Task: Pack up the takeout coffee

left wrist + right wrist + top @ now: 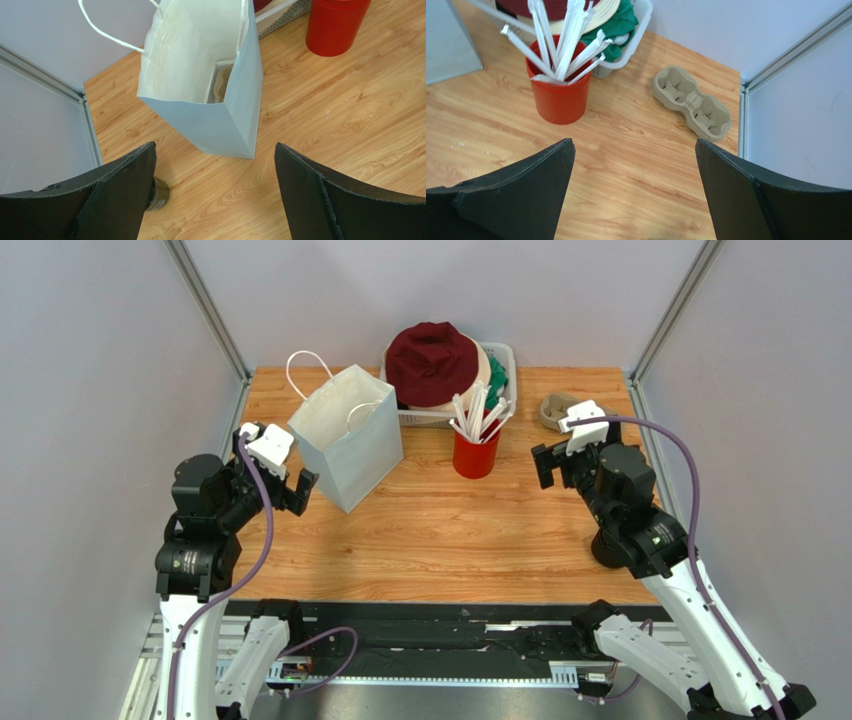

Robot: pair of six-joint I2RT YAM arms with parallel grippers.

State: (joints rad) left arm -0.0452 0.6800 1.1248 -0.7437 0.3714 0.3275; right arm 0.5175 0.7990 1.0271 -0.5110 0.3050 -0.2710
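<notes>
Over the table, your left gripper (pixel 280 468) hovers beside the paper bag (pixel 345 435), and your right gripper (pixel 570 448) hangs near the red cup (pixel 476 452). At your left wrist, the takeout coffee (pixel 160 193), a small dark brown cup, peeks from behind one wide-parted finger (pixel 120 185), short of the bag. Right-wrist jaws stand wide apart too.

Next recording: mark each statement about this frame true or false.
1. The paper bag stands upright on the table. True.
2. The red cup is empty. False: it holds wrapped straws.
3. The left hand and right hand are both open, holding nothing. True.
4. The cardboard cup carrier sits inside the basket. False: it lies on the table near the far right corner, apart from the basket.
</notes>
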